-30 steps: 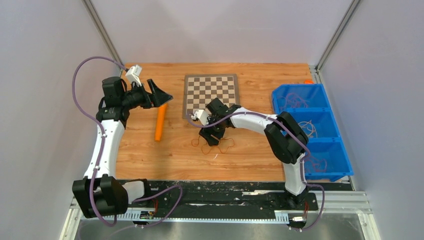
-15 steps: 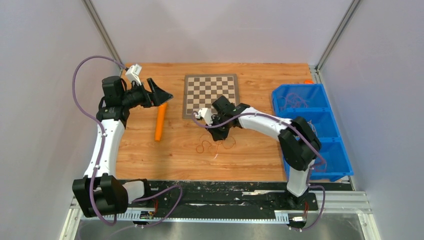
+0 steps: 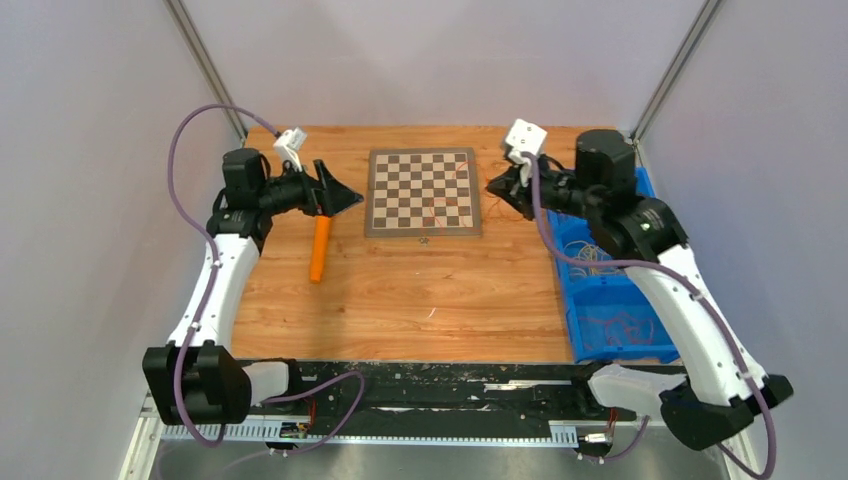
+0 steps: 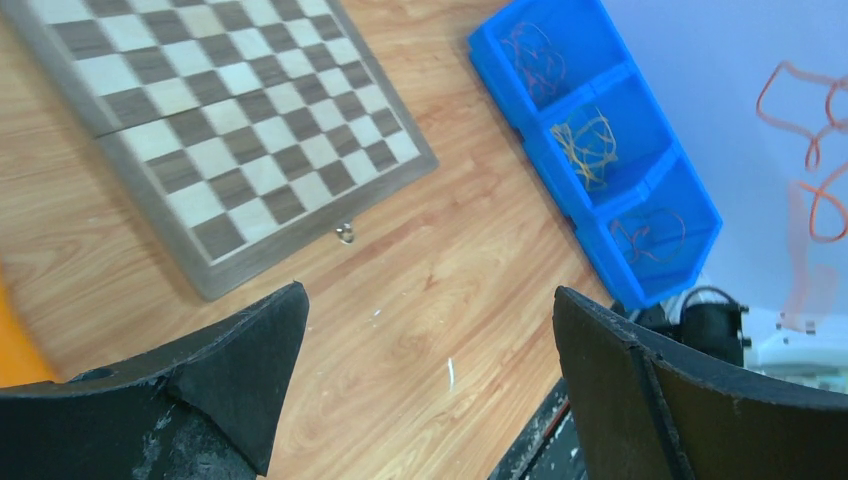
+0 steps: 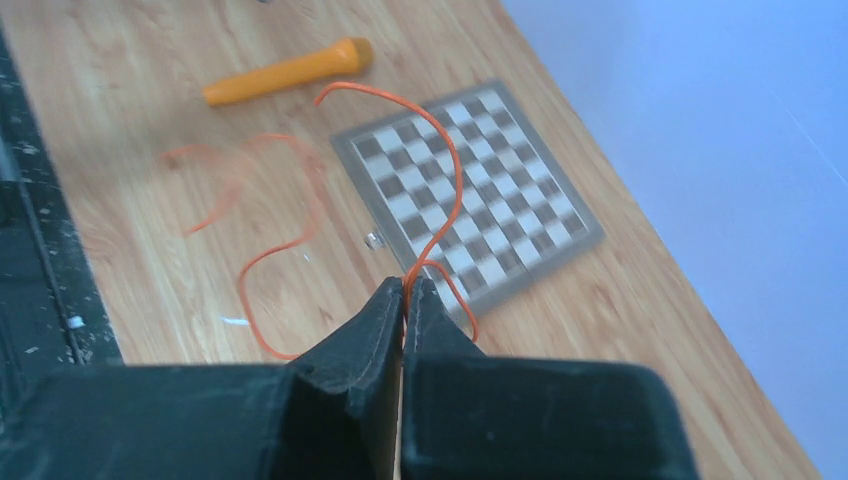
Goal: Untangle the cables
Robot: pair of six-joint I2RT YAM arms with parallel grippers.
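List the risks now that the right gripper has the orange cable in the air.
1. The right gripper pinches the cable at its very fingertips, so it may slip out.
2. Loose loops hang over the chessboard and could snag its edge.
3. The left gripper is open and holds nothing, so the loops may swing rather than separate.

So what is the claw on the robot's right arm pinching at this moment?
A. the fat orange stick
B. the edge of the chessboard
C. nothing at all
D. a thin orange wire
D: in the right wrist view the right gripper has its fingers pressed together on a thin reddish-orange cable that curls away from them, while the orange cylinder lies apart from it, untouched.
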